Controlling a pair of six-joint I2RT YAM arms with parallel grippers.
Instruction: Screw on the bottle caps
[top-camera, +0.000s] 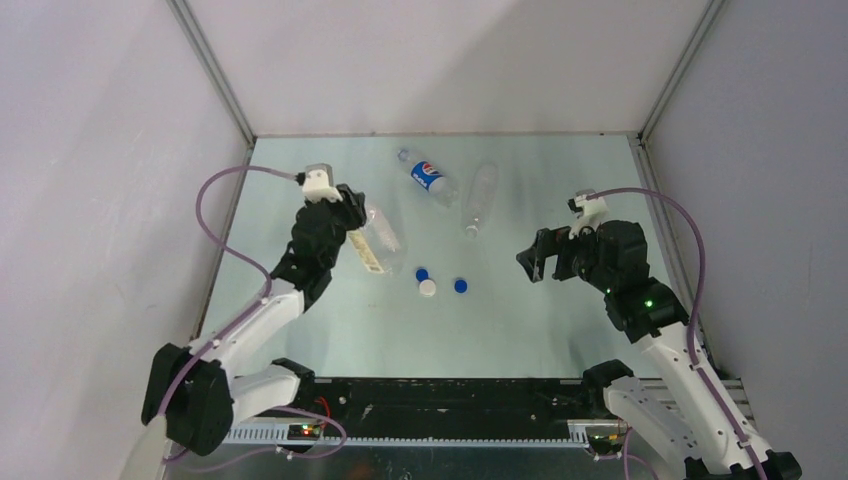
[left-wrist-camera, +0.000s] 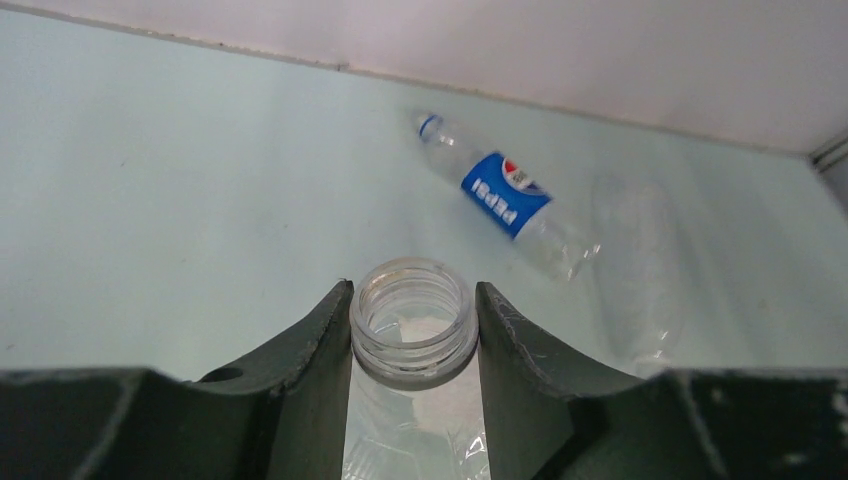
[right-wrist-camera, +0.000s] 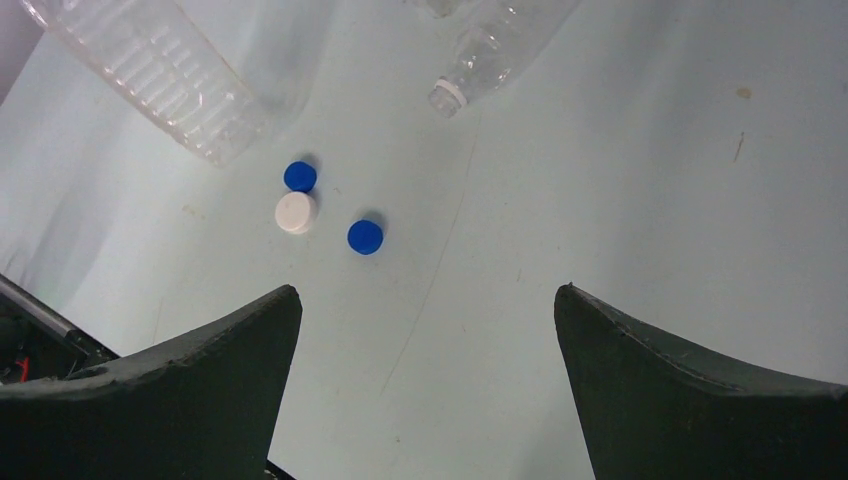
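My left gripper (top-camera: 350, 207) is shut on the open threaded neck of the bottle with the white/yellow label (top-camera: 376, 240). In the left wrist view the neck (left-wrist-camera: 414, 325) sits between the fingers of that gripper (left-wrist-camera: 414, 300). The Pepsi bottle (top-camera: 430, 178) (left-wrist-camera: 505, 195) and the plain clear bottle (top-camera: 480, 198) (left-wrist-camera: 640, 270) (right-wrist-camera: 490, 45) lie on the table behind. Two blue caps (top-camera: 422, 273) (top-camera: 460, 285) and a white cap (top-camera: 428, 288) lie loose in the middle. My right gripper (top-camera: 538, 262) (right-wrist-camera: 428, 300) is open and empty, to the right of the caps (right-wrist-camera: 365, 237).
The pale green table (top-camera: 520, 330) is enclosed by white walls with metal corner posts (top-camera: 215, 75). The arm bases and a black rail (top-camera: 450, 400) sit along the near edge. The held bottle's ribbed body (right-wrist-camera: 150, 70) shows top left in the right wrist view.
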